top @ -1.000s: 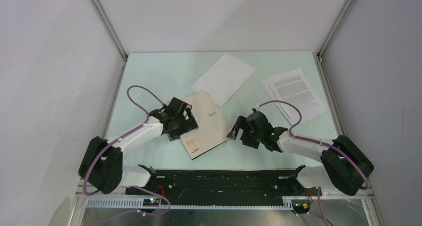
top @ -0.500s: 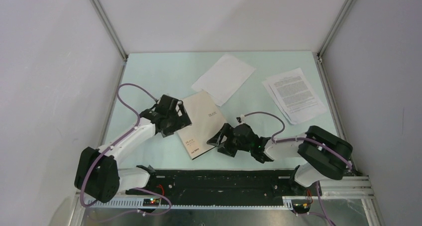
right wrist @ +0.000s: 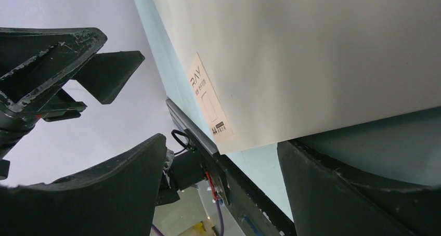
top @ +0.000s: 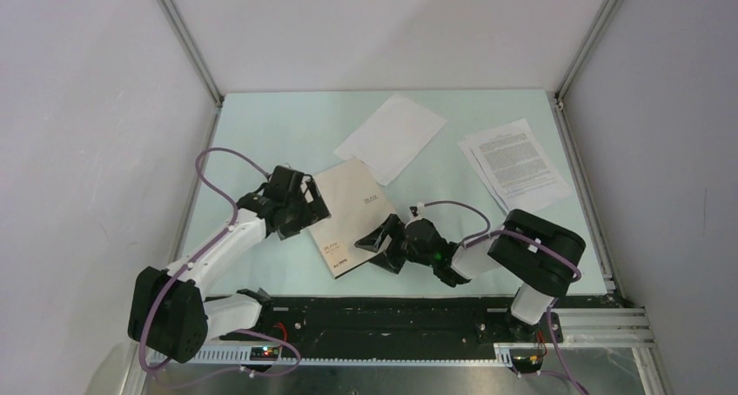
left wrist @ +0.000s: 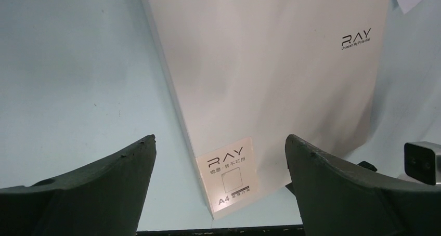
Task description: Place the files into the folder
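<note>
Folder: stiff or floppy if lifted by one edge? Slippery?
Folder is bent up at its near right part, so probably thin card: light, likely to sag some if lifted by one edge. Its face looks smooth, as does the table, so a push would probably slide it. Thin, so no rolling or tipping.

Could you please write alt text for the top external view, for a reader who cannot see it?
A closed beige folder lies mid-table between two open grippers: the left gripper at its left edge, the right gripper at its near right edge. Beyond it lie a blank white sheet and, farther right, printed sheets on the pale green table.
</note>
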### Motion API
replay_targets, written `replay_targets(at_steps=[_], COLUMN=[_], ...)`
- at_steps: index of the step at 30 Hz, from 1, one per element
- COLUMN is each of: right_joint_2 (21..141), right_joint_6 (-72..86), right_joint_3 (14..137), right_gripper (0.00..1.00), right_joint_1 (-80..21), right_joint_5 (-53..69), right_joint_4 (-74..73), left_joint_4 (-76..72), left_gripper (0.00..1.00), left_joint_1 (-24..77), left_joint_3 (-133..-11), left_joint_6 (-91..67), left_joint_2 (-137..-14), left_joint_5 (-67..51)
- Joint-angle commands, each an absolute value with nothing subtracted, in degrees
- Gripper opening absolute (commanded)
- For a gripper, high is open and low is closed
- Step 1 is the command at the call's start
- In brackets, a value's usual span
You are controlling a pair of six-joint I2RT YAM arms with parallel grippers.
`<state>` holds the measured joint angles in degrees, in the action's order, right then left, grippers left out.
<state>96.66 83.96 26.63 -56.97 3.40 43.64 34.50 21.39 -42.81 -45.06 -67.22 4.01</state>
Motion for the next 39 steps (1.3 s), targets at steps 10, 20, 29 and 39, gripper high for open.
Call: replay_targets(at_steps=[10, 20, 29, 39], right_joint_2=[107.2, 113.2, 113.4, 98.5], right_joint_6=[89.5, 90.5, 84.9, 65.1], right_joint_3=[22.4, 21.5, 21.6, 23.9], right_gripper=[0.77, 0.7, 0.29, 0.0], right_joint_1=[-54.2, -52.7, -52.3, -56.2], right_joint_5=[1.5, 1.1, 0.1, -7.2], right_joint_4=[66.4, 72.8, 72.3, 53.9], left_joint_4=[32.0, 24.0, 24.2, 33.3], left_gripper=[0.98, 0.98, 0.98, 0.98], left_joint_1=[20.1, 18.1, 18.0, 18.1], left_joint_3=[-41.4, -37.8, -38.7, -48.4], left_joint_6=[-45.8, -48.2, -48.5, -49.6], left_joint_2=[-69.2, -70.9, -68.5, -65.5], left_joint_5=[3.5, -2.1, -3.0, -0.8])
